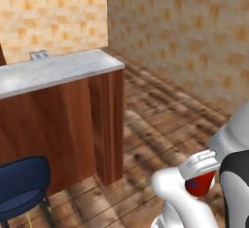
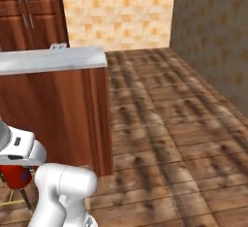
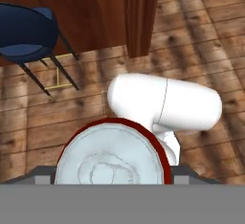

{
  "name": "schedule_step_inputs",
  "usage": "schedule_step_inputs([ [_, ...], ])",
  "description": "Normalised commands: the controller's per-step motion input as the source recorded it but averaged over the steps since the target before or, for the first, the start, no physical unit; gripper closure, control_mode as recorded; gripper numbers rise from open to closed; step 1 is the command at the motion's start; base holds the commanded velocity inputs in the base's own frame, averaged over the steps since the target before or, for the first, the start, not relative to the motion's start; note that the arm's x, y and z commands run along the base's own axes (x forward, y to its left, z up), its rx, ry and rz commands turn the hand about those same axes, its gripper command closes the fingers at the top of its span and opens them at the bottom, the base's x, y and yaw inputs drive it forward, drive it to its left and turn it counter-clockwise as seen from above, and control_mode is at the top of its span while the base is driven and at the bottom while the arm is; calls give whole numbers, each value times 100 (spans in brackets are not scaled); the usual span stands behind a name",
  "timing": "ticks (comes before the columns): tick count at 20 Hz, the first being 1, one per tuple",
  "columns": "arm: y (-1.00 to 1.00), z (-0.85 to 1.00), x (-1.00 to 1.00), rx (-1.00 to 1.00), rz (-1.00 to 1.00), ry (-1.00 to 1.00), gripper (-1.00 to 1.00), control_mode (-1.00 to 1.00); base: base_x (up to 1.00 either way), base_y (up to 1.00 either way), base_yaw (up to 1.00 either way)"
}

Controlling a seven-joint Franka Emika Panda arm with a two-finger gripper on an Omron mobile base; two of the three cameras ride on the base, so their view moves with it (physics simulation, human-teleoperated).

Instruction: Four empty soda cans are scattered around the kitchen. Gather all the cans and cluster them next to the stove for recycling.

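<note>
While claw grasps one soda can, carried low above wooden floor near worktop; stove unseen, delivery beside it judged pending, other cans' status unknown.

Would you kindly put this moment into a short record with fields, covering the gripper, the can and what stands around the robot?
gripper: shut on the soda can, held low beside the robot's body
can: red, silver top facing the hand camera
counter: wooden island with a pale stone top, ahead and left of the arm
chair: dark blue seat beside the island
floor: wooden planks
stove: not judged from these views
</note>
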Motion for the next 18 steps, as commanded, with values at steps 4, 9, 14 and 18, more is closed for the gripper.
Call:
schedule_step_inputs([
  [4,0,0,0,0,0,0,100,100,78,-100,5],
  [9,0,0,0,0,0,0,100,100,84,-100,6],
  [14,0,0,0,0,0,0,100,100,96,-100,7],
  [18,0,0,0,0,0,0,100,100,100,-100,8],
])
